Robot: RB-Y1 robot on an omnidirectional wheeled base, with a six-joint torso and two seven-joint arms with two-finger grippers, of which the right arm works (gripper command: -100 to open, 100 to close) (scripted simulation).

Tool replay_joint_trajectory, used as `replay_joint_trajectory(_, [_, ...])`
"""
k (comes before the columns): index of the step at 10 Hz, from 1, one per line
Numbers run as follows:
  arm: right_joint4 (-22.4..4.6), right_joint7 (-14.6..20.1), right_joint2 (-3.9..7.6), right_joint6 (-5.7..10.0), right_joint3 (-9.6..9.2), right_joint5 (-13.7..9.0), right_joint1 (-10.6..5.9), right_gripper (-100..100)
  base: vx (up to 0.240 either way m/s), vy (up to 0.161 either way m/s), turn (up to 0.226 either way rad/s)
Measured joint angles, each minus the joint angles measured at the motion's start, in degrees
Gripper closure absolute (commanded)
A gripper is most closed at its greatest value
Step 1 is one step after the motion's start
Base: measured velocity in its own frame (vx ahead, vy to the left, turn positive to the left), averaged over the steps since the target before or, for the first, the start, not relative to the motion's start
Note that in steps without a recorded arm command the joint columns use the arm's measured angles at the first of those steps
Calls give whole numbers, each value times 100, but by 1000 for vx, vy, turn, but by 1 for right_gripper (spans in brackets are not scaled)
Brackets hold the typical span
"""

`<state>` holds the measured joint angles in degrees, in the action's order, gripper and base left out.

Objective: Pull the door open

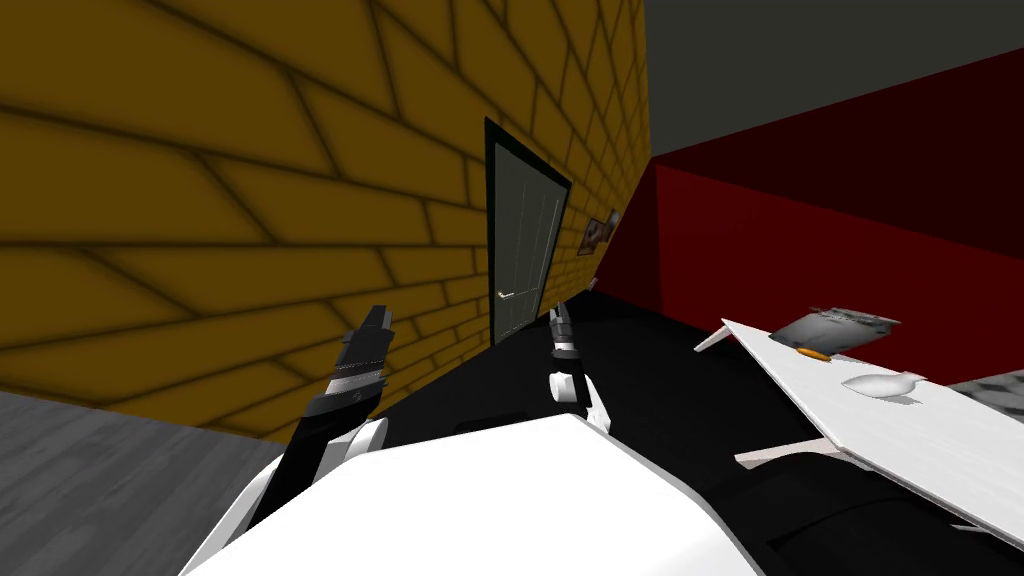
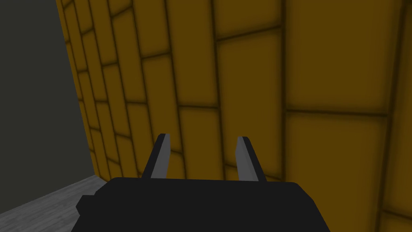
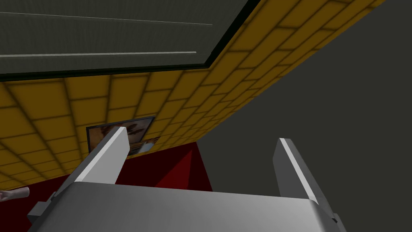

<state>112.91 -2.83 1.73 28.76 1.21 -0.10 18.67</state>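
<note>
Ahead of us, set in the yellow brick wall, the grey-green door sits flush in its dark frame. A small pale lever handle shows on the lower half of its left edge in the head view. We stand well apart from it, at a slant to the wall.

Our right gripper is raised towards the door's side of the room. Its two blade fingers are spread wide, with nothing between them. Beyond them its wrist view shows the door's panel, the brickwork and a framed picture on the wall next to a dark red wall (one finger partly covers the frame).

Our left gripper is held up facing plain brickwork, away from the door. Its fingers likewise stand apart and hold nothing, and grey floor shows off to one side of it.

To our right stands a white table. It carries a white vase lying on its side, a dark flat object and something small and orange just beside that.
</note>
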Motion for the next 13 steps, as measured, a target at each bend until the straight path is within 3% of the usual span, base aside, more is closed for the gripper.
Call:
replay_joint_trajectory(4, [-652,54,105,213,35,-66,-177,-100,64,-49,143])
replay_joint_trajectory(13, [-2105,145,276,504,142,-207,-759,-100,53,-53,134])
